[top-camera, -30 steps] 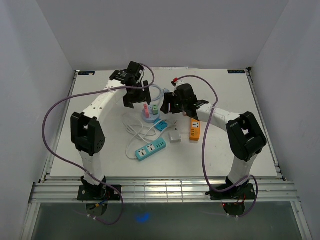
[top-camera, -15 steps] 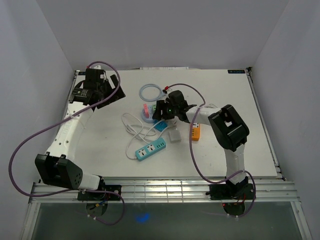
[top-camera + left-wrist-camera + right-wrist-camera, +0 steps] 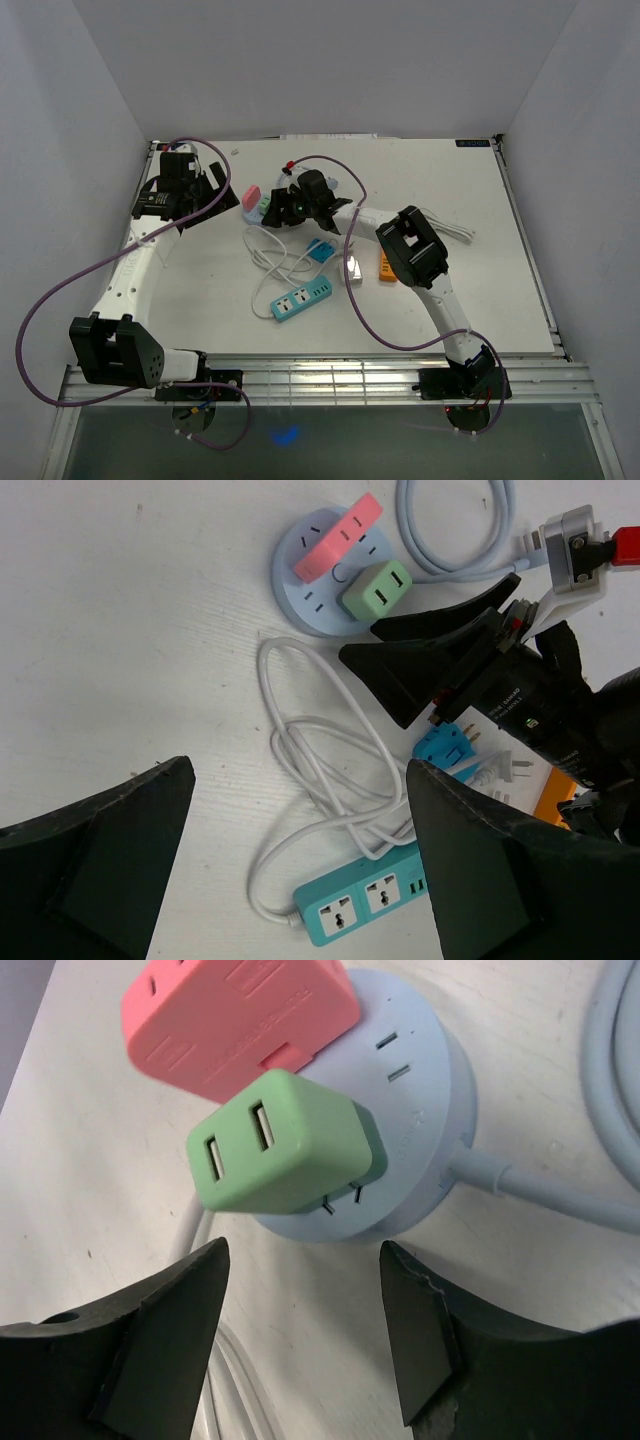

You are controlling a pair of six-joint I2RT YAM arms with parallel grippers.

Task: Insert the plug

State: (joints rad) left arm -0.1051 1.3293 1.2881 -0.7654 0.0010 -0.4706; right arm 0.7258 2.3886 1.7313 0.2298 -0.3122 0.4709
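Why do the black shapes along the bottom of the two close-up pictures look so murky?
Right wrist view: the green adapter is sharp, but the right gripper sits nearest the lens, dark and slightly soft. Left wrist view: the left gripper looks the same. Top view: even light, faint shadows, no glare.

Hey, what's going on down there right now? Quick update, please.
Left gripper open, empty, hovering above. Right gripper open, facing green plug. Plug sits on round socket hub, no prongs showing. Pink adapter close beside it.

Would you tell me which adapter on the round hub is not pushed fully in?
I can't tell: neither the green adapter nor the pink adapter shows prongs above the round hub.
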